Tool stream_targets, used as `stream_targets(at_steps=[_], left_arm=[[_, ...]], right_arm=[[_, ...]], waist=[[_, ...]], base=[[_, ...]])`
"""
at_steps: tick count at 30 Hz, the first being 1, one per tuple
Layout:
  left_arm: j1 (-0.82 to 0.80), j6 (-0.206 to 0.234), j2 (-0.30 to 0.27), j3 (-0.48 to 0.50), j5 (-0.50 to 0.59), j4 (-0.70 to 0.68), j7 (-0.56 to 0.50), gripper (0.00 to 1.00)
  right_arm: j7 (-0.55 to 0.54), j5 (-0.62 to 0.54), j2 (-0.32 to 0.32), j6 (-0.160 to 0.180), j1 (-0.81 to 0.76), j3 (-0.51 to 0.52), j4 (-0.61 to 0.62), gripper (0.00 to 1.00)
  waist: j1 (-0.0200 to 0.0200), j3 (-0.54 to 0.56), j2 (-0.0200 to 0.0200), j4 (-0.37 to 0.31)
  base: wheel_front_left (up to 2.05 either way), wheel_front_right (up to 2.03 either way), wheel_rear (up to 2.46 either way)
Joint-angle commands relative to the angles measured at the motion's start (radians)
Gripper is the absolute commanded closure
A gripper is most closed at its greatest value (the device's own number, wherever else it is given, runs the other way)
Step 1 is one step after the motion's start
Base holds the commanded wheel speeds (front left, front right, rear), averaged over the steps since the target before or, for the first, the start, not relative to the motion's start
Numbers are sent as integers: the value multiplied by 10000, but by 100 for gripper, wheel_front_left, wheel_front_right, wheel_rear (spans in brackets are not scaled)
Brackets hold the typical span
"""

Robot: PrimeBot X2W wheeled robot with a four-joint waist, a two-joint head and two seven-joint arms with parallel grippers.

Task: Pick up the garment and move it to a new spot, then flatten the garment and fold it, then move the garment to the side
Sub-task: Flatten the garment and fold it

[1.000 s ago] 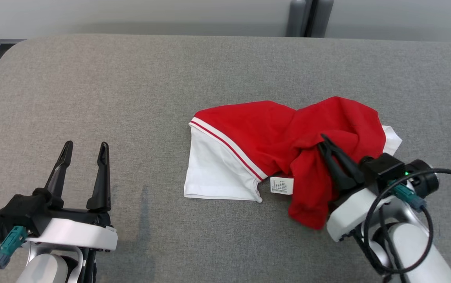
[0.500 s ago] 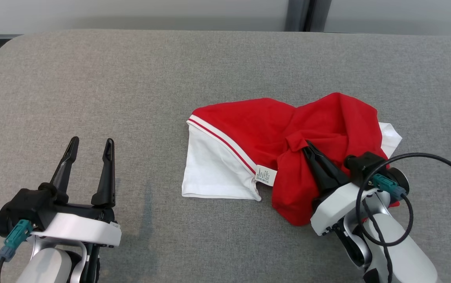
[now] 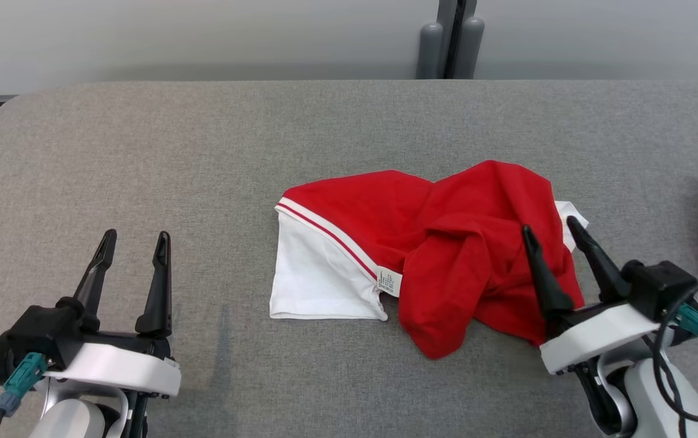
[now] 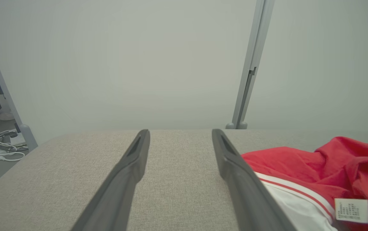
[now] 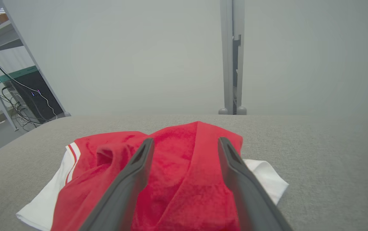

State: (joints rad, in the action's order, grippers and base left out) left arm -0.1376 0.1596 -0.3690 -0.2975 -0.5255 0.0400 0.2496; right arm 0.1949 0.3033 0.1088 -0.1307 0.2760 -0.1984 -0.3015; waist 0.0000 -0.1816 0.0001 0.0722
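Lying bunched on the bench (image 3: 203,152), the garment (image 3: 446,231) sat ungripped, right pincer (image 3: 548,225) spread empty over its right edge, left pincer (image 3: 136,235) spread empty well apart; any grasp risked pinching stacked layers, locking creases in.

The garment (image 3: 446,243) lay crumpled near the middle of the table (image 3: 142,152) — mostly red, with a white panel at the end toward the table's left. That panel lay fairly flat, edged by a red-and-white stripe. The red cloth was bunched in loose folds, a small white label (image 3: 389,281) showing beside the stripe — and a white corner peeked out toward the table's right.
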Motion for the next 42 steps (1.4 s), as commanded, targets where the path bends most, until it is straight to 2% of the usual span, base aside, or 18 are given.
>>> stream_targets(at_steps=[1,9,19,26,42], left_arm=[[106,61,-70,38,-9,-16,-2,0],[388,217,-205,79,33,-180,-58,0],[686,347,-302,-73,89,-311,-189,0],[695,436,-358,-126,113,-388,-242,0],[641,530,-407,-152,68,-513,-232,0]], right_arm=[[-49,15,115,-3,-149,122,160,0],[-636,-836,36,-3,-1190,1414,2330,0],[-1654,-1495,-270,-3,-2666,1884,4164,0],[-1902,-1420,-424,-3,-2924,2070,4608,0],[-1988,-1484,-510,-3,-2737,2023,4721,0]], waist=[[0,84,-1,-77],[0,498,-1,-414],[0,792,-1,-548],[0,753,-1,-574],[0,609,-1,-377]], base=[[0,0,0],[0,0,0],[0,0,0],[0,0,0],[0,0,0]])
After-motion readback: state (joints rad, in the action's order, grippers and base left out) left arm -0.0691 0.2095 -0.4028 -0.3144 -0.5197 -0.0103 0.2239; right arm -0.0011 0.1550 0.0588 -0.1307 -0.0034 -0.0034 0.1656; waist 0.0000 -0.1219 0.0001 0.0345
